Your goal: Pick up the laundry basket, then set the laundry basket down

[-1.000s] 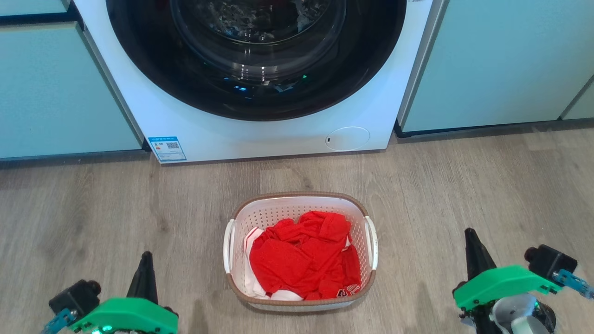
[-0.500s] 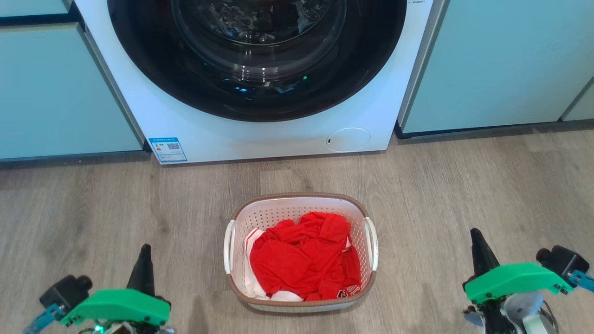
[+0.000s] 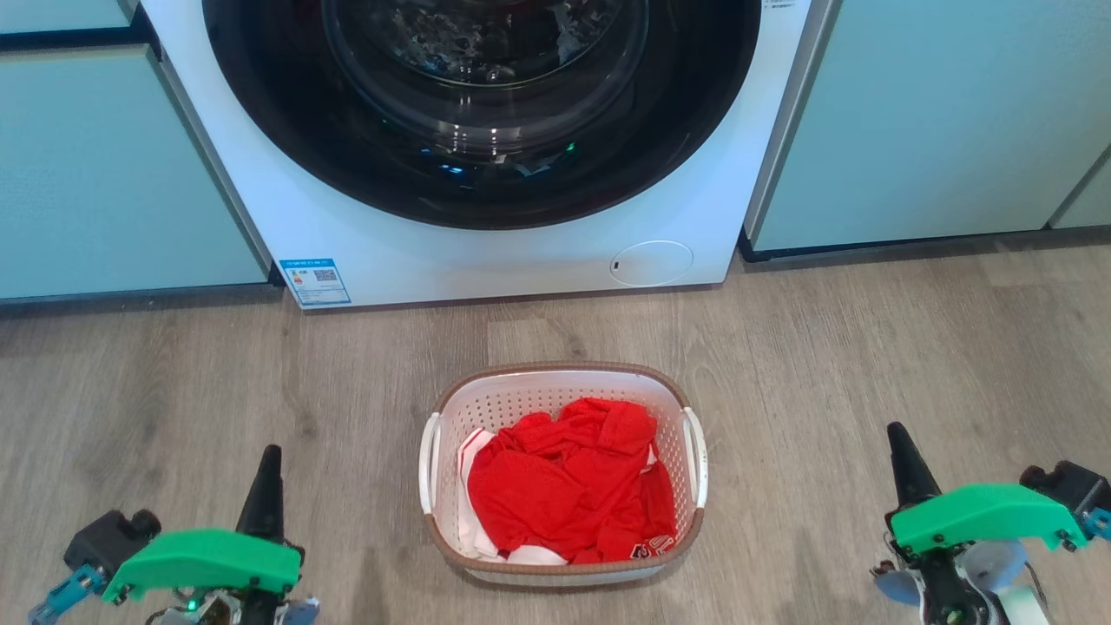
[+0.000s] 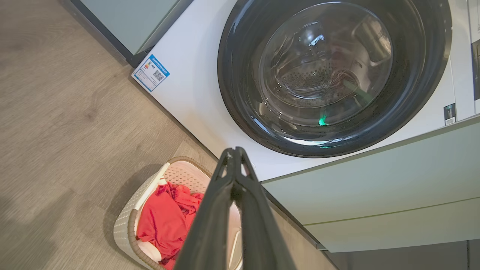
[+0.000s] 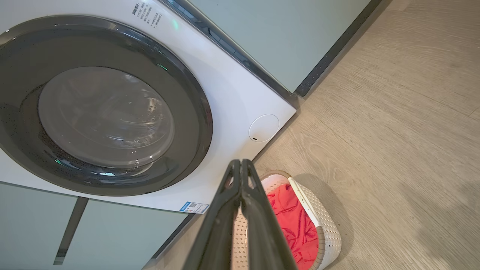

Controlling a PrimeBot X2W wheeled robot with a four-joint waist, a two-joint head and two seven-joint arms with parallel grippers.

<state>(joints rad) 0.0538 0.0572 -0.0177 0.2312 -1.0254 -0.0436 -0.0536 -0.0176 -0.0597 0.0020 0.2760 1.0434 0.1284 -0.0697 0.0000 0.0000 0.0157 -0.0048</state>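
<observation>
The laundry basket (image 3: 555,371) sits on the wooden floor (image 3: 174,391), at six o'clock from the washing machine (image 3: 521,260), red clothes (image 3: 564,486) heaped inside. Left end effector (image 3: 267,469) at its nine o'clock, right end effector (image 3: 899,444) at three o'clock. Both are well apart from it, fingers pinched together, gripping nothing.

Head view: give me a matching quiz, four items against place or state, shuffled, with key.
1. white perforated plastic laundry basket with brown rim
2. crumpled red garment
3. white front-loading washing machine
4. left end effector, two dark fingers

A. between pale green cabinets
B. standing on the grey wood floor, ungripped
C. shut, at lower left
D. inside the basket

Pairs: 1-B, 2-D, 3-A, 4-C
</observation>
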